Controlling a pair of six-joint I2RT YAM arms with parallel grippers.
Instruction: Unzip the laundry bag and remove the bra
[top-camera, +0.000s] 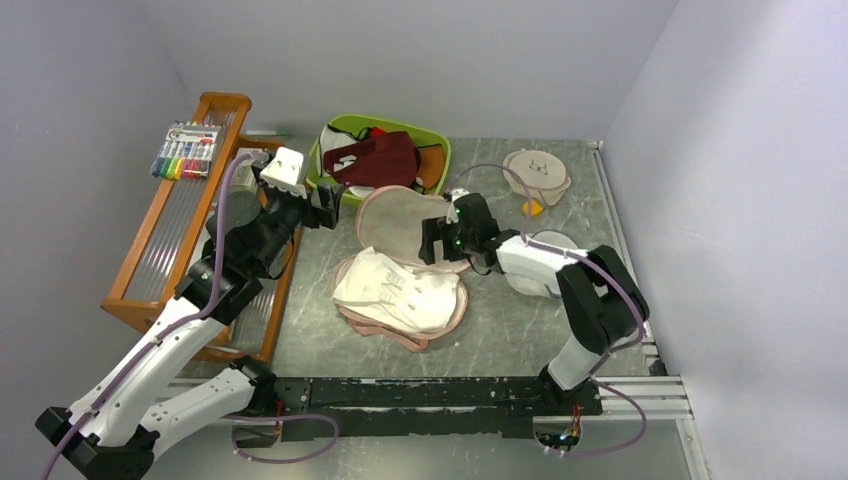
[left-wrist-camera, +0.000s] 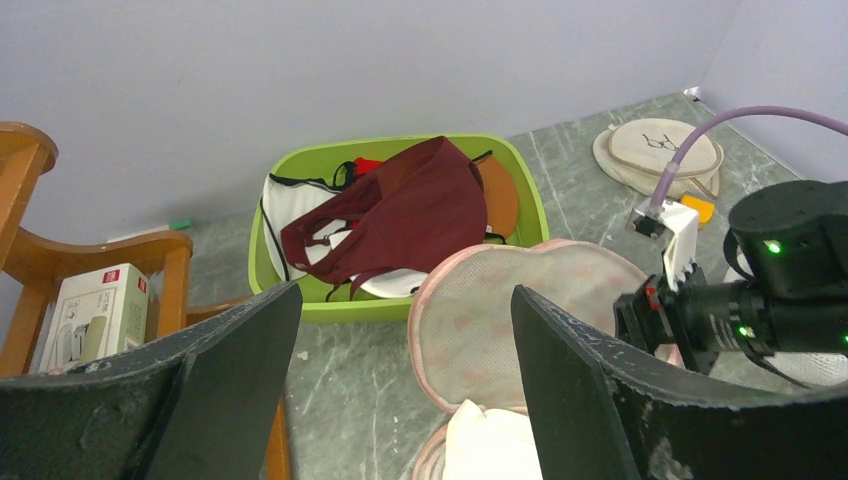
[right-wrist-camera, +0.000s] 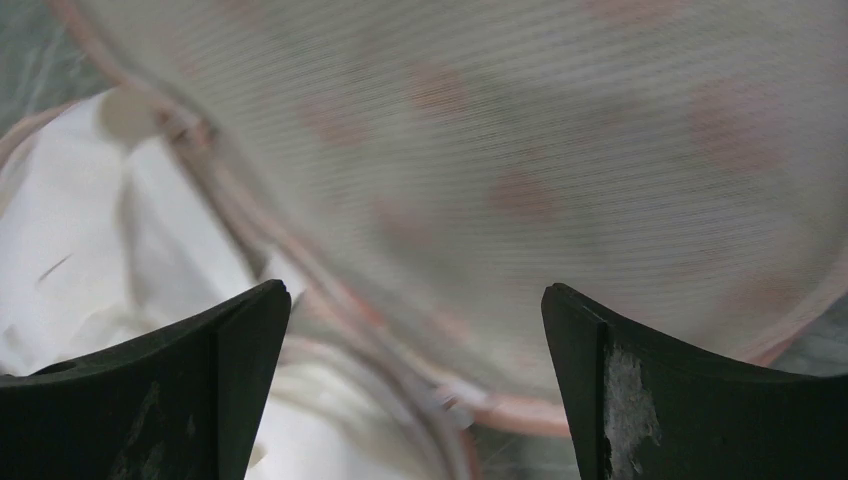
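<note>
The laundry bag (top-camera: 392, 222) lies unzipped in the middle of the table, its pale pink upper half (left-wrist-camera: 510, 310) flipped back toward the green basket. The white bra (top-camera: 400, 290) rests on the lower half, cups up. My right gripper (top-camera: 432, 240) is open just above the right edge of the flipped half. In the right wrist view it (right-wrist-camera: 415, 300) straddles the pink zip edging, with the mesh lining (right-wrist-camera: 550, 130) ahead and the bra (right-wrist-camera: 80, 240) to the left. My left gripper (top-camera: 335, 200) hangs open left of the bag; in its wrist view (left-wrist-camera: 405, 340) nothing is between its fingers.
A green basket (top-camera: 437, 140) with a maroon garment (top-camera: 375, 160) stands at the back. A wooden rack (top-camera: 190, 230) carrying a marker pack (top-camera: 186, 150) runs along the left. A round cream disc (top-camera: 537, 172) and a small orange piece (top-camera: 533, 208) lie at the back right.
</note>
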